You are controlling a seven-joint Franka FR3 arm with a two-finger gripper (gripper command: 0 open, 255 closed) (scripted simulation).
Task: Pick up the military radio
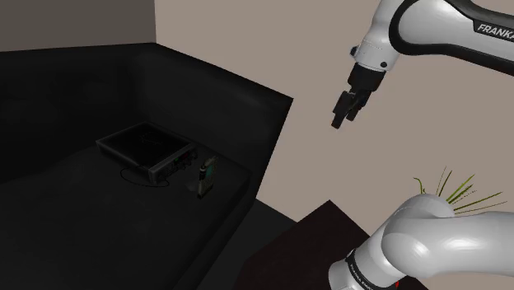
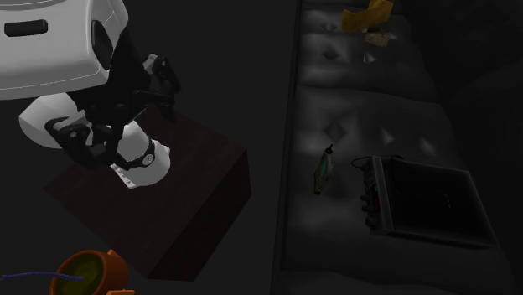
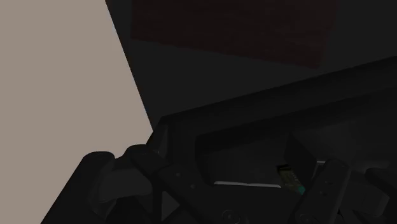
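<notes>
One white arm reaches up over the room, and its single black pincer (image 1: 342,115) hangs high in the air before a beige wall (image 1: 247,41). It is open and grips nothing; in the wrist view its two fingers (image 3: 326,186) stand apart. The one military radio (image 1: 145,148), a flat dark box with a row of small knobs on one side, lies on a dark tufted seat (image 1: 66,206). It is far below the pincer and well off toward the shoulder view's left, untouched. Just beside the radio's knobbed side, on the side nearer the pincer, lies one small greenish handheld unit (image 1: 203,175), apart from the radio and also well below the pincer. A thin cord (image 1: 132,178) curls on the seat at the radio's front corner. Under the arm is one dark reddish box (image 2: 193,201), the stand, with one spiky green plant (image 1: 457,194) next to it. The second exterior view adds one orange pot (image 2: 92,272) on the floor by the stand and one yellow object (image 2: 369,15) at the far end of the seat, both well away from the pincer.
</notes>
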